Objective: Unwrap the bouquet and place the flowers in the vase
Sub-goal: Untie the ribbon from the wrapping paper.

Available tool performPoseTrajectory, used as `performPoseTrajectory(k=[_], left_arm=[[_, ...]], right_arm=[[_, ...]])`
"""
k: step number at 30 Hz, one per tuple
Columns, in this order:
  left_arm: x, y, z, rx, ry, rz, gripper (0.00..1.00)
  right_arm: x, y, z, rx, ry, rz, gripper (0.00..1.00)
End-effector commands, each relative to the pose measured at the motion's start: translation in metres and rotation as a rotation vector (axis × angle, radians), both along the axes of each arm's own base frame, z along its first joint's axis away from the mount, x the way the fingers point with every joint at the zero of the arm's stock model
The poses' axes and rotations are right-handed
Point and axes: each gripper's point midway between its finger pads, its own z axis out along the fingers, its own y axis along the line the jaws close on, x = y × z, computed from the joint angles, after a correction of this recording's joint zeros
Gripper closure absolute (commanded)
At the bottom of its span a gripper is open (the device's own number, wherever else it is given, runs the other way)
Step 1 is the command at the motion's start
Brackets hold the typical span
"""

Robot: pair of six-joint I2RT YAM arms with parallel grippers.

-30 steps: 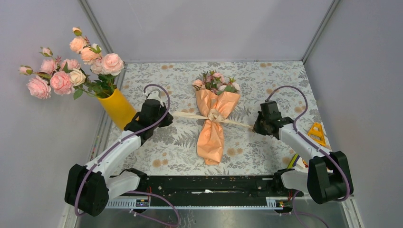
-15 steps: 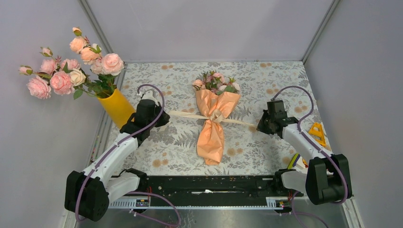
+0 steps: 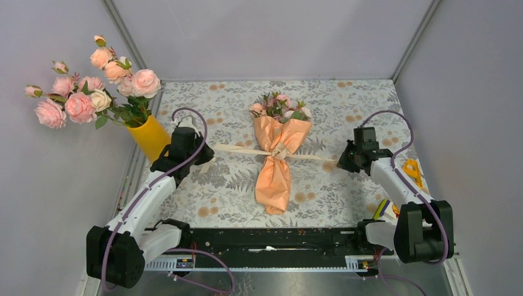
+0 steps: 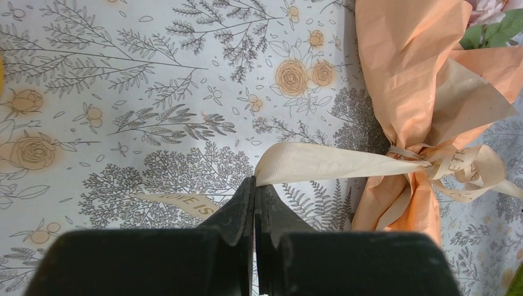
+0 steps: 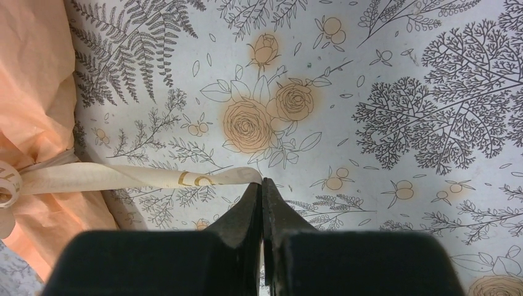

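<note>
Left fingers (image 4: 242,206) and right fingers (image 5: 251,209) are each clamped on one end of the ribbon (image 3: 243,149), which crosses the bouquet (image 3: 274,176) lying on the desk (image 3: 345,105) midway between them, flowers (image 3: 279,103) to the far side, so I judge outward pulls must open the knot (image 3: 279,150).

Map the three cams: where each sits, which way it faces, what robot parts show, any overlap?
Top external: fixed above and behind the bases, looking down on the table; both arms, bouquet, vase visible.
Left wrist: on the left arm, looking down past its shut jaws pinching the ribbon.
Right wrist: same on the right arm, other ribbon end.
Shared: both wrist views show ribbon and bouquet paper.
</note>
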Motion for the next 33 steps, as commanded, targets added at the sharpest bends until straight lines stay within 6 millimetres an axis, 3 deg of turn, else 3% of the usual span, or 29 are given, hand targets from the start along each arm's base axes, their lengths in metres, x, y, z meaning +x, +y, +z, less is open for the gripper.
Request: performPoseTrajectory(k=[1,22,33], left_arm=[[0.011,0.008,0.029,0.0,-0.071,0.011,1.0],[0.003,0.045,0.033,0.082,-0.046,0.101,1.0],[-0.003,0.069,0.044,0.154,-0.054,0.15,1.0]], right_arm=[[0.011,-0.002,0.011,0.028,-0.014,-0.002,1.0],[0.022,-0.036,0.015,0.07,0.006,-0.105,1.0],[0.023,-0.056,0.018,0.046,-0.004,-0.169,1.0]])
